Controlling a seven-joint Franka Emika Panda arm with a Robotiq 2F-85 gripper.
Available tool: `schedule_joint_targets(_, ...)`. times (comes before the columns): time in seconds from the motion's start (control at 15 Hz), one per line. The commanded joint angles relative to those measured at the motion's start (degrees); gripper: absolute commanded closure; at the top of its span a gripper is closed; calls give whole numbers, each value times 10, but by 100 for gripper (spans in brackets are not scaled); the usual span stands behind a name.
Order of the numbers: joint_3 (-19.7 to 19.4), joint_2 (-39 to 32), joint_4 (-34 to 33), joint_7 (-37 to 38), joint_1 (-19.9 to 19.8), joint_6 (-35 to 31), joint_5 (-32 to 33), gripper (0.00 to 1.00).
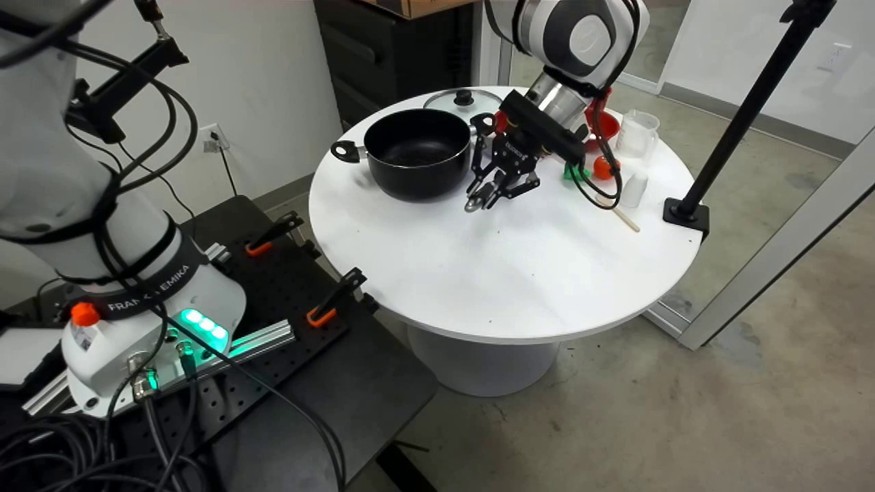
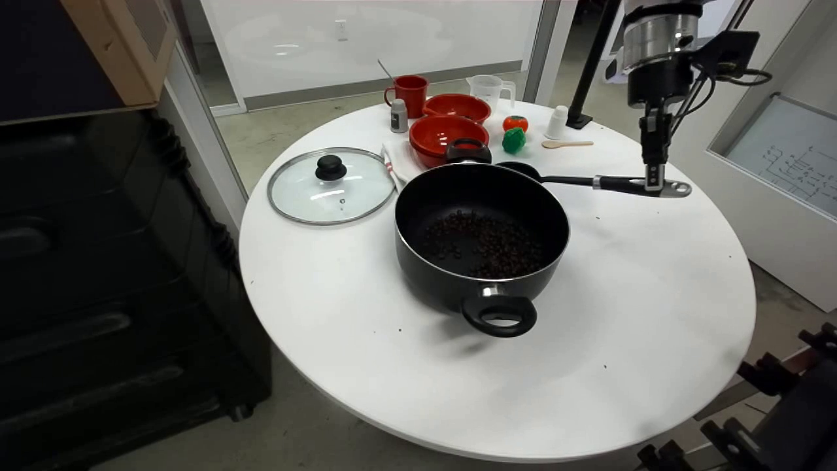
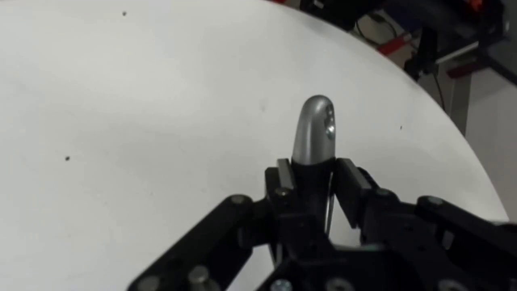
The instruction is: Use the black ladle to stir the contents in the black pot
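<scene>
Black drawers [image 1: 393, 61] stand near a white wall [image 1: 253, 75].

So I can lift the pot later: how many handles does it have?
2: in an exterior view, the near handle is at the front of the pot, the far handle opposite. None appears hidden.

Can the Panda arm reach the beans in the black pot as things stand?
Probably yes, with the black ladle in its gripper: the glass lid lies aside, leaving the black pot open above the beans. The ladle's bowl seems outside, so it would first need lifting in.
</scene>
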State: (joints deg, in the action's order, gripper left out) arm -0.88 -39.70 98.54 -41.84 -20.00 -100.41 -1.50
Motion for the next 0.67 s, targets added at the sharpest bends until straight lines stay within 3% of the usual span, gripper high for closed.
schedule_joint_targets(0.0, -1, -26, -9, 32, 5, -78, -44, 92)
schedule_joint_targets(0.27, -12, -50, -8, 52, 11, -125, -15, 92)
schedule_joint_targets(0.6, -35, -77, -12, 65, 20, -119, 50, 92)
